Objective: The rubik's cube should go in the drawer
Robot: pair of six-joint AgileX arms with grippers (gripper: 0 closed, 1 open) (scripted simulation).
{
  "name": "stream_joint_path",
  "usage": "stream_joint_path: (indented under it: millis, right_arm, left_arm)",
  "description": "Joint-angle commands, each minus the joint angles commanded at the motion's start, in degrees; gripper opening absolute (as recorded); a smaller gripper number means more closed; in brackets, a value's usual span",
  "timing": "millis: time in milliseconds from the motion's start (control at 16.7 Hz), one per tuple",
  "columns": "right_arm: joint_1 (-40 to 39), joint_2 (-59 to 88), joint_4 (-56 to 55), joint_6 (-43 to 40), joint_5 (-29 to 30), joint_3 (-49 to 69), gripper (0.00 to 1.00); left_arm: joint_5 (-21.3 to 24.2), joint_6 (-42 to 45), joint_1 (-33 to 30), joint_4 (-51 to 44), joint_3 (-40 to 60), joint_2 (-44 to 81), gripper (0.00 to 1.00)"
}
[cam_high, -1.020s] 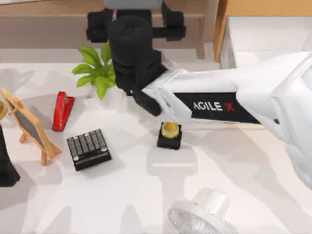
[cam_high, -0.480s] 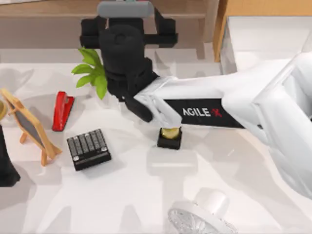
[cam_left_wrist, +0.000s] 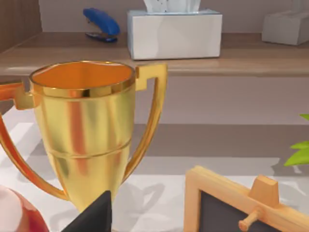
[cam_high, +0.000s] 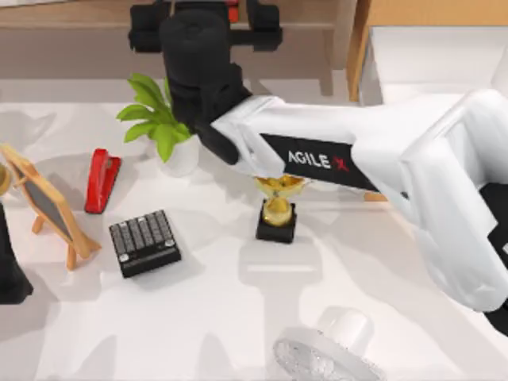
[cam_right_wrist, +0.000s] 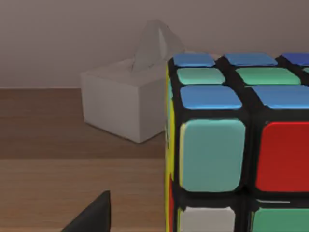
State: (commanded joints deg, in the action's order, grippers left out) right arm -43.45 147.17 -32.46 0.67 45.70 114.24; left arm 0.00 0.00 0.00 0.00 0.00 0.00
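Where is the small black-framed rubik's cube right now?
The black-framed rubik's cube sits on the long wooden shelf at the table's back, near a white tissue box, close before the right gripper.

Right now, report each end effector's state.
Left end effector: state cannot be told; parked at the table's left edge.
Right end effector: over the shelf at the rubik's cube; grip cannot be told.

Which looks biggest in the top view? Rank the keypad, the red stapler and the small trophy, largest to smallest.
1. The keypad, the widest footprint.
2. The red stapler, long but narrow.
3. The small trophy, though the right arm covers part of its cup, so second and third are close and unsure.
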Motion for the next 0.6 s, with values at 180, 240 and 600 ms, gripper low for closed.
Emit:
stream_joint_path:
  millis: [180,240,600]
  right_arm:
    - [1.10,2.42,2.13,-0.05,-1.08,4.61,1.00]
    - [1.23,2.71,2.36,-0.05,-1.21,5.09,1.00]
    - [1.24,2.72,2.37,-0.05,-1.22,5.12,0.77]
  left_arm:
    - [0.00,0.00,0.00,0.00,0.00,0.00,1.00]
    - [0.00,0.00,0.00,0.00,0.00,0.00,1.00]
    - [0.00,0.00,0.00,0.00,0.00,0.00,1.00]
